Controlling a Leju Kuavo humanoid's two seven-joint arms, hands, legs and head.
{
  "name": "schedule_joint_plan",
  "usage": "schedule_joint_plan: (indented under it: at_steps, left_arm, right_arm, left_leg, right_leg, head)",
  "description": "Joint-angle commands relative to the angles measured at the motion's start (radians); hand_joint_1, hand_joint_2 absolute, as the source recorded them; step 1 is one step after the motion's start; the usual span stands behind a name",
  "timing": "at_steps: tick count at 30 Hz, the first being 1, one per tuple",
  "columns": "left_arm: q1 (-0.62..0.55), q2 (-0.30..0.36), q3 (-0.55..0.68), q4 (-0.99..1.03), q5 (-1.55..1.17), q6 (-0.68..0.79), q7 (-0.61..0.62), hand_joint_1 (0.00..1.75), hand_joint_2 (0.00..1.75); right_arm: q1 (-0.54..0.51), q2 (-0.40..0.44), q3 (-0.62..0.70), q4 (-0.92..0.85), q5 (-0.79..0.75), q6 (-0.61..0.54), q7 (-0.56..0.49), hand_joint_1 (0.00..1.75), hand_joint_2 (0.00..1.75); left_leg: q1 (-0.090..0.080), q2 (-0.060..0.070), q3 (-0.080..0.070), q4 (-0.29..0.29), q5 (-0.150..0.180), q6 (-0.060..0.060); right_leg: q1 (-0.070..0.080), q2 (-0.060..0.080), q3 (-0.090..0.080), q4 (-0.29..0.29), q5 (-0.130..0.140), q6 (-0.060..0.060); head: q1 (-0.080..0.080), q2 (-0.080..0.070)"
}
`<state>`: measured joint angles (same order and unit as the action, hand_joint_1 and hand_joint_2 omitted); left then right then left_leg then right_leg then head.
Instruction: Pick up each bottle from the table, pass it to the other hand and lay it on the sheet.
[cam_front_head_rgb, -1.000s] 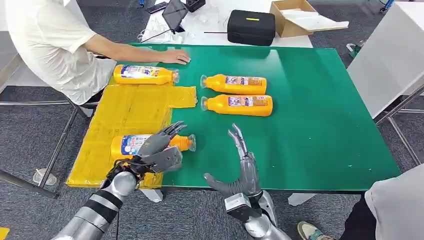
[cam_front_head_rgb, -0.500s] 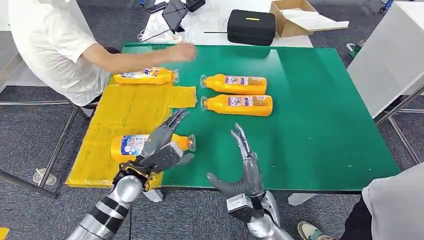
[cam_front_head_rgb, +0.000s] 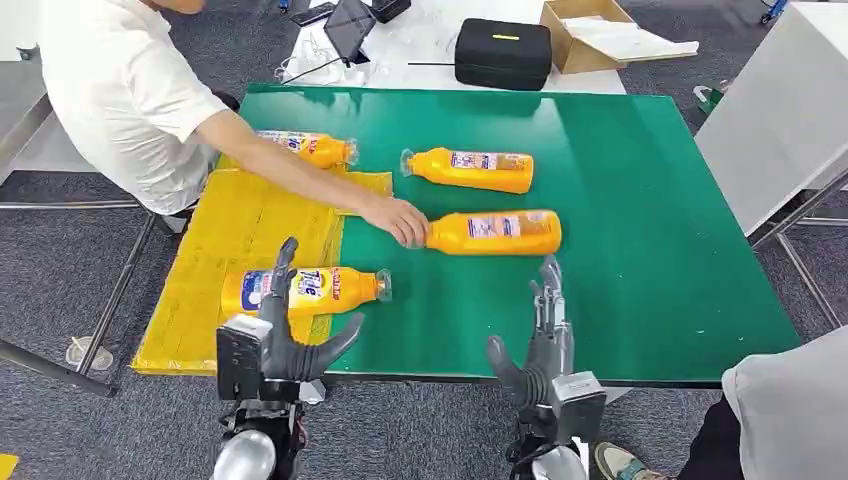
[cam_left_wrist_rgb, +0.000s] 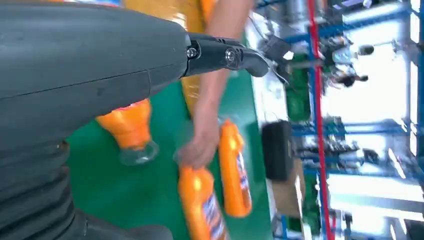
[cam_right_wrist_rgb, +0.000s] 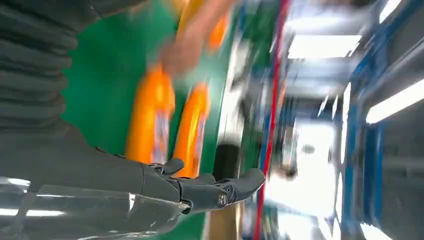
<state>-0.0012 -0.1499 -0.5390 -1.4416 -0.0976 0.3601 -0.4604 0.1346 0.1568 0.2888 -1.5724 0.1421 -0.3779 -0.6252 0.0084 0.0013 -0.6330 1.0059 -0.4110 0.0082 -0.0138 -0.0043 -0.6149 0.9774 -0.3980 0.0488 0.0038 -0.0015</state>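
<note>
- Now the left hand (cam_front_head_rgb: 278, 345) and the right hand (cam_front_head_rgb: 541, 345) are both hovering at the table's (cam_front_head_rgb: 640, 250) near edge, fingers spread, holding nothing.
- One orange bottle (cam_front_head_rgb: 305, 290) is lying on the yellow sheet (cam_front_head_rgb: 250, 225).
- A person's hand (cam_front_head_rgb: 400, 220) is gripping another bottle (cam_front_head_rgb: 495, 232) by its cap end on the green table.

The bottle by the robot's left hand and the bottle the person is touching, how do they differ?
The near bottle lies on the yellow sheet, cap pointing right; the touched bottle lies on bare green table, cap end under the person's hand. Nothing touches the near bottle. Both are orange, labelled, and on their sides.
</note>
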Motion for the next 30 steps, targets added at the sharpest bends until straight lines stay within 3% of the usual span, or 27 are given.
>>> schedule_joint_plan:
  at_steps: [1,2,4,5,7,11,13,22,30]
  left_arm:
    - [0.013,0.01,-0.018,0.02,0.031,0.007,0.014,0.0,1.75]
    - [-0.018,0.007,-0.039,0.066,0.054,-0.019,0.026,0.0,1.75]
    - [-0.048,-0.003,-0.048,0.117,0.072,-0.017,0.014,0.0,1.75]
    - [-0.064,-0.003,-0.064,0.141,0.072,-0.023,0.014,0.0,1.75]
    - [-0.068,-0.003,-0.072,0.148,0.066,-0.022,0.008,0.0,1.75]
    - [-0.076,-0.001,-0.1,0.161,0.054,-0.023,0.002,0.0,1.75]
    - [-0.076,-0.001,-0.1,0.161,0.054,-0.023,0.002,0.0,1.75]
    - [-0.102,-0.004,-0.121,0.151,0.044,-0.014,0.007,0.0,1.75]
    - [-0.134,-0.014,-0.143,0.18,0.05,-0.022,0.003,0.0,1.75]
  right_arm:
    - [-0.05,-0.036,-0.059,0.168,0.514,-0.32,0.022,0.0,1.75]
    - [-0.085,-0.054,-0.132,0.231,0.732,-0.32,0.048,0.0,1.75]
    - [-0.131,-0.065,-0.185,0.317,0.723,-0.32,-0.018,0.0,1.75]
    - [-0.151,-0.064,-0.238,0.35,0.866,-0.32,-0.009,0.0,1.75]
    - [-0.164,-0.067,-0.244,0.38,0.84,-0.32,-0.019,0.0,1.75]
    - [-0.199,-0.083,-0.284,0.434,1.005,-0.32,0.035,0.0,1.75]
    - [-0.199,-0.083,-0.284,0.434,1.005,-0.32,0.035,0.0,1.75]
    - [-0.39,-0.17,-0.179,0.758,0.914,-0.32,0.093,0.0,1.75]
    - [-0.467,-0.176,-0.19,0.876,0.983,-0.32,0.125,0.0,1.75]
  left_leg:
    - [0.001,0.001,0.006,-0.001,-0.002,0.0]
    - [0.001,0.001,0.005,-0.001,-0.001,0.0]
    - [0.001,-0.002,0.005,-0.002,0.001,0.001]
    - [0.001,-0.002,0.007,-0.003,0.0,0.001]
    - [0.001,-0.002,0.005,-0.002,0.001,0.001]
    - [0.0,-0.001,0.007,-0.001,0.0,0.002]
    - [0.0,-0.002,0.004,-0.001,0.001,0.001]
    - [0.0,0.003,0.005,0.0,0.0,0.002]
    - [0.0,0.001,0.006,0.0,0.0,0.002]
  right_leg:
    - [0.001,0.001,0.007,-0.002,-0.001,-0.002]
    - [0.001,0.001,0.006,-0.002,-0.001,-0.001]
    - [0.001,-0.001,0.006,-0.004,0.001,0.0]
    - [0.001,-0.001,0.008,-0.004,0.0,-0.001]
    - [0.001,-0.002,0.006,-0.003,0.001,-0.001]
    - [0.0,-0.001,0.008,-0.003,0.0,-0.001]
    - [0.0,-0.002,0.006,-0.002,0.001,0.0]
    - [0.0,0.003,0.005,-0.002,0.001,0.0]
    - [0.0,0.001,0.006,-0.001,0.0,-0.001]
  head:
    - [0.0,0.0]
    - [0.0,0.0]
    - [0.0,0.0]
    - [0.0,0.0]
    - [0.0,0.0]
    - [0.0,0.0]
    - [0.0,0.0]
    - [0.0,0.0]
    - [0.0,0.0]
